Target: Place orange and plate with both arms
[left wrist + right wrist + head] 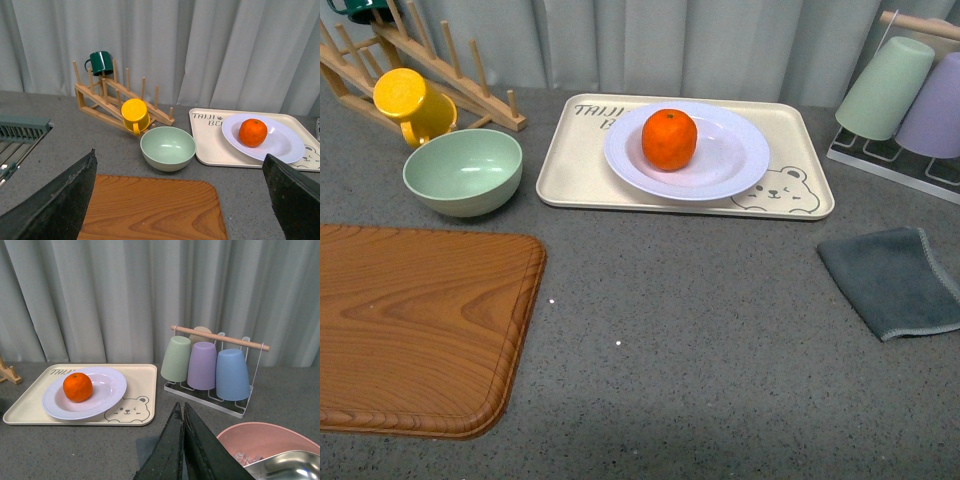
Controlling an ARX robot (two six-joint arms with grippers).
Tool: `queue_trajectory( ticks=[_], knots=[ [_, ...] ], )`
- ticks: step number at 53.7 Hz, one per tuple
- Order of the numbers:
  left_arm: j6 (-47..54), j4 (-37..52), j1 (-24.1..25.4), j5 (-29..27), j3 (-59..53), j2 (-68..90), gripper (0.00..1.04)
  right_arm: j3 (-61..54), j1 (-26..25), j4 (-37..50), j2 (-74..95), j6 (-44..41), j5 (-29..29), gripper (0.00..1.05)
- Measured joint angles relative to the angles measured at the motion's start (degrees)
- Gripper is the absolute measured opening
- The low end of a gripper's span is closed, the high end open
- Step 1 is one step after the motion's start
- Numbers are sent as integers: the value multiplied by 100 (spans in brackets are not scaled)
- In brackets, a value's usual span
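The orange [669,139] sits in the white plate [730,165], which rests on the beige bear tray [800,150] at the back of the worktop [680,300]. A pale green bowl [463,172] (empty) stands just beside the tray. The left hand [175,200] is spread wide, the right hand [183,450] clenched, both holding nothing.

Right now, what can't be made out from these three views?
- Tray lettering: part hidden by the plate in every view.
- Pink bowl contents: cut off by the right wrist view's edge.
- Both arms: absent from the front view.
- Cups on rack: cropped in front view.
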Motion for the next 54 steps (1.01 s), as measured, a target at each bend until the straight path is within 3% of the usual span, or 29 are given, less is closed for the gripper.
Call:
queue_trajectory(
  ticks=[5,10,17,20,46,48,54],
  knots=[
    [0,0,0,0,0,0,98,0,0,-118,-118,0,0,1],
    [0,0,0,-4,0,0,98,4,0,-1082,-885,-2,-11,1],
    [0,0,0,0,0,-2,98,4,0,-1143,-1106,-9,-11,1],
    [0,0,0,0,0,-2,98,4,0,-1143,-1106,-13,-11,14],
    [0,0,0,0,0,-2,98,4,0,-1147,-1113,-13,-11,94],
    [0,0,0,0,0,-2,98,4,0,-1147,-1113,-9,-11,98],
    [0,0,0,0,0,-2,98,4,0,-1147,-1113,-13,-11,96]
  ],
)
